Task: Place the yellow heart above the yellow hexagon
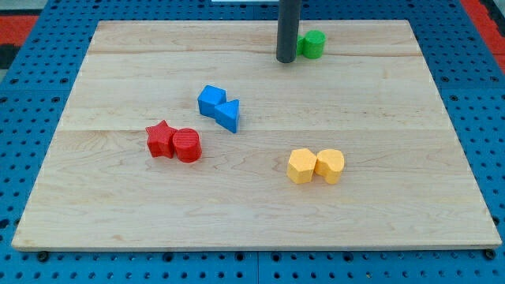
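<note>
My tip (286, 60) rests far back beside the green block (312, 44), holding nothing, while the yellow heart (331, 166) touches the yellow hexagon's (301, 166) right side.

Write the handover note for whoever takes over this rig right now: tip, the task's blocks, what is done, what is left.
My tip rests near the view's top, just left of the green block, far from the yellow pair.
The yellow hexagon and the yellow heart touch side by side, heart on the view's right.
Done: nothing visible; the heart is beside the hexagon, not above it.
Left: bring the tip down and push the heart round to the hexagon's top side.
</note>
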{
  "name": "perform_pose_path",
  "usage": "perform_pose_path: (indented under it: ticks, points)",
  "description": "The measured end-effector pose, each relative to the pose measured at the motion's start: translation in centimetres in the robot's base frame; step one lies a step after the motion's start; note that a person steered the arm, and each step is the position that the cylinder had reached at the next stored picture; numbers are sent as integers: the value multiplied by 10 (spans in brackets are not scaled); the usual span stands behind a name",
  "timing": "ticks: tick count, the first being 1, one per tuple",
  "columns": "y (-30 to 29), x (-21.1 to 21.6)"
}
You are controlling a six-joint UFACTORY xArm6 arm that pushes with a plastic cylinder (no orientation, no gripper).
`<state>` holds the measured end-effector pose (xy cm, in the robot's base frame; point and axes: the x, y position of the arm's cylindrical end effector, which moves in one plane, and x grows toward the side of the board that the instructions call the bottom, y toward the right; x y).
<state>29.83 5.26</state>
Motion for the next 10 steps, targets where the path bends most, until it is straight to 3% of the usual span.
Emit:
perform_pose_path:
  ticks: [2, 4, 5, 6, 8, 9, 10]
  points:
    - [120, 71]
    - [131, 241]
    - [70, 259]
    - [50, 254]
    - [74, 200]
    - [51, 175]
    - [43, 180]
